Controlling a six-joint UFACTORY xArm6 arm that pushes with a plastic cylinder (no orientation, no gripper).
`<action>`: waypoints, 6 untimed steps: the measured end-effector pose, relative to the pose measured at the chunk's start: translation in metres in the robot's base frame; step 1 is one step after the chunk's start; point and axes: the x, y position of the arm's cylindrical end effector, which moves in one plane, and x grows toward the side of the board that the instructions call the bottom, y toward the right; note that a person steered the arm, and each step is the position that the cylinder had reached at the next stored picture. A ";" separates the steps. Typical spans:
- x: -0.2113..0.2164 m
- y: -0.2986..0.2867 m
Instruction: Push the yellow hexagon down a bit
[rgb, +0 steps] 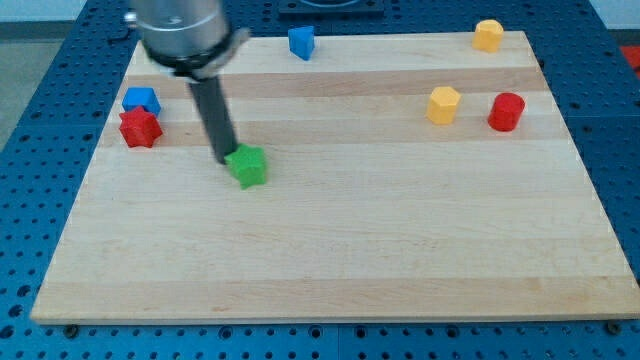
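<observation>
Pale wooden board (400, 250), planked with a visible lengthwise grain and smooth finish, resting on a blue perforated base (30, 200) seen around all edges. Arm housing (185, 30) at the view's top left, metallic grey, blurred and cut off by the frame's upper edge. Dark straight rod below it, ending in my tip (226, 160), set on the board and touching or just beside the left edge of the green block (248, 166), star-like in outline, exact contact hard to judge. No jaws fitted, so nothing to report as apart or together. Red star-shaped block (140, 128) near the left edge, touching the blue block (141, 99) just above it, that one's shape unclear. Red cylinder (507, 111) at the right, glossy, standing upright. Yellow hexagon (443, 104) just beside it to the left, apart from it, matte yellow with faceted sides, well apart from my tip. Second yellow block (488, 34) at the top right corner, form indistinct. Small blue block (301, 42) at the top edge, angular, outline unclear.
</observation>
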 end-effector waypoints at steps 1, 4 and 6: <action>-0.008 0.049; -0.115 0.144; -0.125 0.253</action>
